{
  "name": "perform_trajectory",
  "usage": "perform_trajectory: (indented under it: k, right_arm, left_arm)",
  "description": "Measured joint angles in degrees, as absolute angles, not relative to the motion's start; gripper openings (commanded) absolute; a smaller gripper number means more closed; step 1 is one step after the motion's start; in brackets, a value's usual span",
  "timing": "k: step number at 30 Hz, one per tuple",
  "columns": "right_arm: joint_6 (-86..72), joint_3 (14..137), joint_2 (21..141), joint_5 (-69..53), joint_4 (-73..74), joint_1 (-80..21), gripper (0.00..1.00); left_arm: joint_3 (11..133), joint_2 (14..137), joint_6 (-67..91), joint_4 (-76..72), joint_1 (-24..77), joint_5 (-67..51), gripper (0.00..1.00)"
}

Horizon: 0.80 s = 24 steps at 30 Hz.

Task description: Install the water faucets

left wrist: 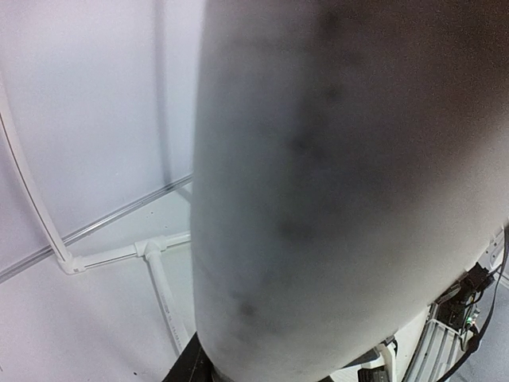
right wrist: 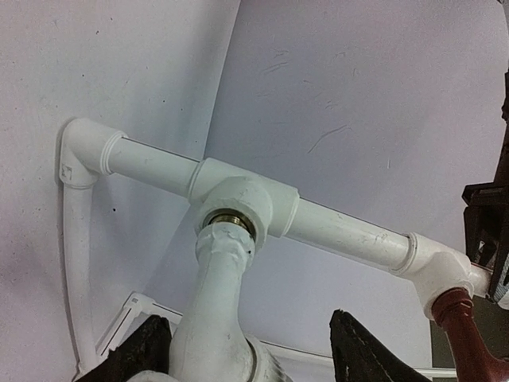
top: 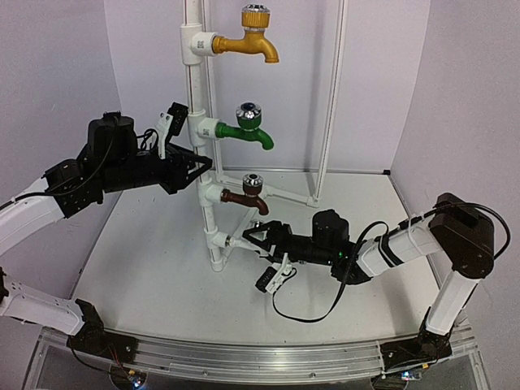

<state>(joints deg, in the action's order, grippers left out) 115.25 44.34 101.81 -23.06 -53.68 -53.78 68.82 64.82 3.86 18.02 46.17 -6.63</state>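
A vertical white pipe (top: 195,81) carries a yellow faucet (top: 253,42), a green faucet (top: 248,130) and a brown faucet (top: 244,195). The all-white faucet (right wrist: 219,302) sits with its threaded end in the lowest T-fitting (right wrist: 246,195). My right gripper (top: 248,236) is around it. Its jaws stand apart in the right wrist view (right wrist: 250,358), the left one against the faucet and the right one clear of it. My left gripper (top: 203,168) is closed on the vertical pipe between the green and brown faucets. The pipe fills the left wrist view (left wrist: 334,199).
A thin white pipe frame (top: 333,81) rises behind the stand, with base pipes on the table (left wrist: 159,278). An elbow (right wrist: 79,147) ends the lower pipe run. A black cable (top: 301,313) loops under my right arm. White walls close in on three sides.
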Motion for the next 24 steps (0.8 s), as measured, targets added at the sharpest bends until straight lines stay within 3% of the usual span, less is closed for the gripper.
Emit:
perform_trajectory:
  k: [4,14,24]
  right_arm:
    - [115.3,44.3,102.5,-23.3,-54.3,-53.8,0.59]
    - [115.3,44.3,104.6,-23.5,-56.4,-53.8,0.31]
    - [115.0,44.3,106.9,-21.2,-60.2,-54.7,0.16]
  left_arm:
    - [68.8,64.8,3.8,18.0,46.0,-6.9,0.0]
    - [68.8,64.8,3.8,18.0,45.9,-7.0,0.0]
    - [68.8,64.8,4.1,18.0,45.6,-7.0,0.0]
